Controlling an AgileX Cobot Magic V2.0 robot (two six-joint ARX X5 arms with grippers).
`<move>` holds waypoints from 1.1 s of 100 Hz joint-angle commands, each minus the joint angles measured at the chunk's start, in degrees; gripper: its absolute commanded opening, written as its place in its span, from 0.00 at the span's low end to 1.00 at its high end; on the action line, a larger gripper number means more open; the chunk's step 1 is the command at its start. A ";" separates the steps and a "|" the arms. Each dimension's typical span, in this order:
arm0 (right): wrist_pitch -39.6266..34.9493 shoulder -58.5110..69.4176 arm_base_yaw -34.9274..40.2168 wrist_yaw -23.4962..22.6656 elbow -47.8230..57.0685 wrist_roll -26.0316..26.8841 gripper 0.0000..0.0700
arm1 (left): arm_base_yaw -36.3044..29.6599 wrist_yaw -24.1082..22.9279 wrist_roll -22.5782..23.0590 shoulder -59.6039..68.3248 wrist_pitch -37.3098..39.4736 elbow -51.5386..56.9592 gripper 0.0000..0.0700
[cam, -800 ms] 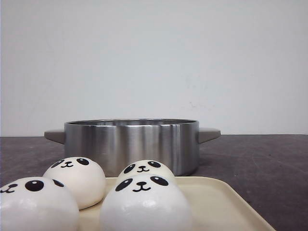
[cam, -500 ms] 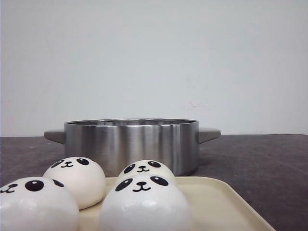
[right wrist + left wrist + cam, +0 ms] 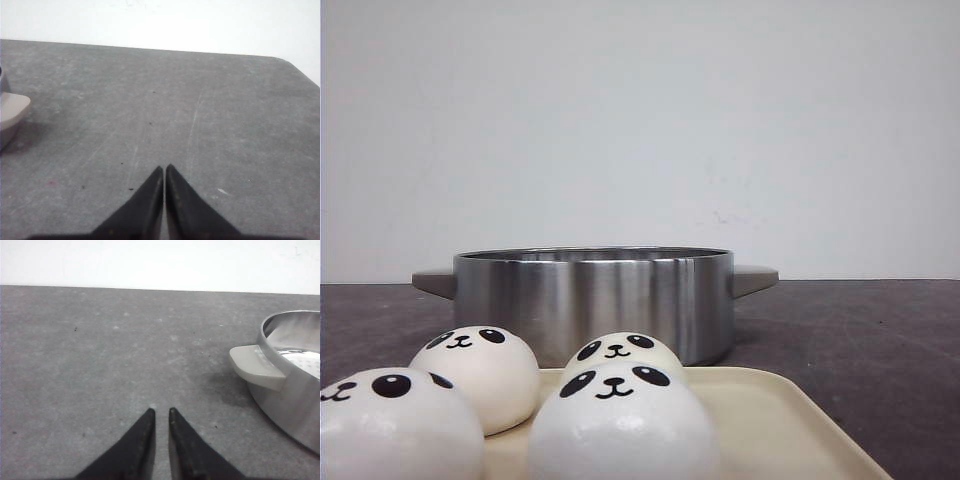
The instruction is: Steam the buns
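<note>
On the dark grey bench (image 3: pixel 880 340) four buns (image 3: pixel 620 425) sit on a cream tray (image 3: pixel 770 425) before the steel pot (image 3: pixel 592 300), both hands pressed together, empty and well apart from them, so loading has not begun; next, one hand spreads over a bun.

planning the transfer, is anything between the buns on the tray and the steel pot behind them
Nothing visible. The buns sit on the cream tray directly in front of the steel pot, which has no lid; only its near wall must be cleared. Neither pincer shows in the front view.
</note>
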 commanded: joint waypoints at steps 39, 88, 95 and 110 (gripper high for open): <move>0.61 0.00 -0.09 0.02 -0.13 -0.22 0.00 | 0.04 0.07 0.72 0.13 -0.35 -1.05 0.00; 7.21 0.00 -0.02 -12.24 -0.09 18.62 0.00 | 0.04 0.11 -9.73 0.13 1.22 -1.03 0.00; 11.10 0.00 -0.02 -13.51 -0.09 20.39 0.00 | 0.04 0.11 -11.58 0.13 0.83 -0.98 0.00; 14.49 0.00 -0.02 -14.21 2.43 24.96 0.00 | 0.04 1.95 -18.32 0.13 0.94 1.42 0.00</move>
